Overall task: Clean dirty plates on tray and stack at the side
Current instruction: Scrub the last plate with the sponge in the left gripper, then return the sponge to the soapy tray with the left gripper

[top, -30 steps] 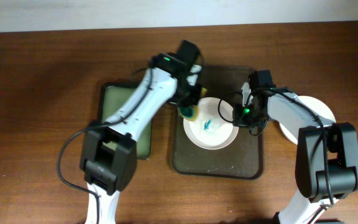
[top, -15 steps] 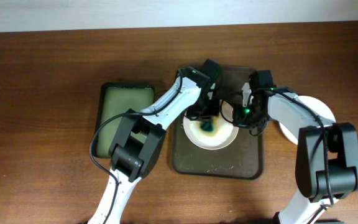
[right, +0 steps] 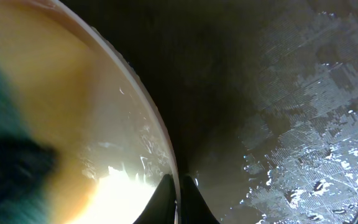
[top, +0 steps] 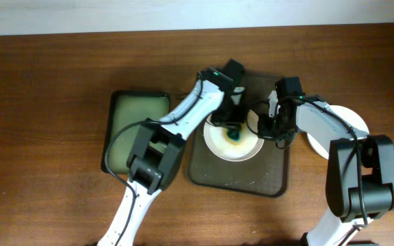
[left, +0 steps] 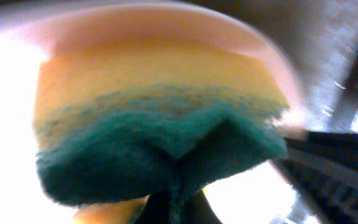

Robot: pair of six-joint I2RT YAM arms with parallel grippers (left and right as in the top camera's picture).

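Scrubbing under way. We see the left hand (top: 231, 127) clamped on one sponge (left: 160, 124), pressed to the dirty plate (top: 234, 149) on the brown tray (top: 238, 181). The right hand (top: 271, 127) pinches that plate's rim. One plate (top: 354, 118) lies aside on the tabletop (top: 46, 82). We count two plates, one sponge, two trays; wiping and stacking remain.

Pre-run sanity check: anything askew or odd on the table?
The brown tray sits slightly rotated relative to the green tray. Otherwise normal: sponge on the plate, right gripper pinching its rim.
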